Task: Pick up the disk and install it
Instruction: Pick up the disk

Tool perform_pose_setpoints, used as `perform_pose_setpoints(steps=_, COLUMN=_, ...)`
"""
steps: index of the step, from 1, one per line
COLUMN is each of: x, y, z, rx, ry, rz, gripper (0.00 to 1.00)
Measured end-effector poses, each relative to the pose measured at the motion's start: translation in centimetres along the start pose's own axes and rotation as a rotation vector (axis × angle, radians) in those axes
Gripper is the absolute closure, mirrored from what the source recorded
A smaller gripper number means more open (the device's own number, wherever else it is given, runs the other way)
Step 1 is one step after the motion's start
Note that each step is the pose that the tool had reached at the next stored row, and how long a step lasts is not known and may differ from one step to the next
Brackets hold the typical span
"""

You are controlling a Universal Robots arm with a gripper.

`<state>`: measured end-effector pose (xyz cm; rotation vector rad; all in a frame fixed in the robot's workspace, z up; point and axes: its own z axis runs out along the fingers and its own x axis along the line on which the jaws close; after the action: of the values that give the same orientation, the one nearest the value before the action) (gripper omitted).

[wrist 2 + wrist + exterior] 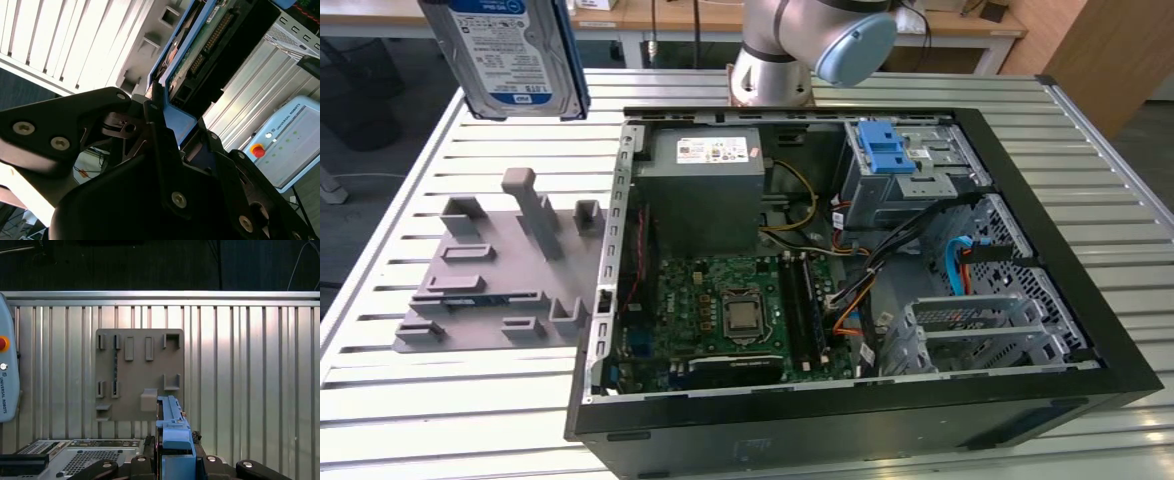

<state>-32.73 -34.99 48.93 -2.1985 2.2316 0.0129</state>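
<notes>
Disk point(507, 55): hangs high above the grey rack point(494, 270) at the exterior view's left, beside the open case point(1067, 330), with the gripper point(159, 100) pinching it, apparently by its blue rails, leaving the connector end free for installing.

Case point(854, 432) open on top, cables point(861, 262) strung beside drive cage point(929, 186), fixture point(494, 275) posts upright alongside.

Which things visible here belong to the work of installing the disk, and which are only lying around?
Belong to the job:
- disk, lifted above the table
- gripper, clamped on the disk's blue rail
- open computer case

Only lying around:
- grey holder plate
- teach pendant
</notes>
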Motion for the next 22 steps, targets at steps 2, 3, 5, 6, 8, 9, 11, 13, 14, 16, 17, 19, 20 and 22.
perform_pose_setpoints(steps=2, x=0.31, y=-0.01, z=0.03, rx=0.0, ry=0.0, rz=0.0, gripper=0.64)
perform_pose_setpoints(steps=3, x=0.46, y=-0.01, z=0.04, rx=0.0, ry=-0.0001, rz=0.0, gripper=0.64)
perform_pose_setpoints(steps=5, x=0.7, y=-0.02, z=0.06, rx=0.0, ry=-0.0001, rz=0.0, gripper=0.64)
perform_pose_setpoints(steps=6, x=0.73, y=-0.02, z=0.06, rx=0.0001, ry=0.0, rz=0.0, gripper=0.64)
perform_pose_setpoints(steps=8, x=0.73, y=-0.02, z=0.06, rx=0.0, ry=-0.0001, rz=0.0, gripper=0.64)
perform_pose_setpoints(steps=9, x=0.73, y=-0.02, z=0.06, rx=0.0, ry=0.0, rz=0.0, gripper=0.64)
perform_pose_setpoints(steps=11, x=0.74, y=-0.02, z=0.06, rx=-0.0001, ry=0.0, rz=0.0, gripper=0.64)
perform_pose_setpoints(steps=13, x=0.74, y=-0.03, z=0.06, rx=0.0, ry=0.0, rz=0.0, gripper=0.64)
perform_pose_setpoints(steps=14, x=0.74, y=-0.05, z=0.06, rx=0.0001, ry=-0.0001, rz=0.0, gripper=0.64)
perform_pose_setpoints(steps=16, x=0.74, y=-0.14, z=0.06, rx=0.0, ry=0.0, rz=0.0, gripper=0.64)
perform_pose_setpoints(steps=17, x=0.74, y=-0.2, z=0.06, rx=0.0, ry=0.0, rz=0.0, gripper=0.64)
perform_pose_setpoints(steps=19, x=0.74, y=-0.32, z=0.06, rx=0.0, ry=0.0, rz=0.0, gripper=0.64)
perform_pose_setpoints(steps=20, x=0.74, y=-0.37, z=0.06, rx=0.0, ry=0.0, rz=0.0, gripper=0.64)
perform_pose_setpoints(steps=22, x=0.74, y=-0.48, z=0.07, rx=0.0, ry=0.0, rz=0.0, gripper=0.64)
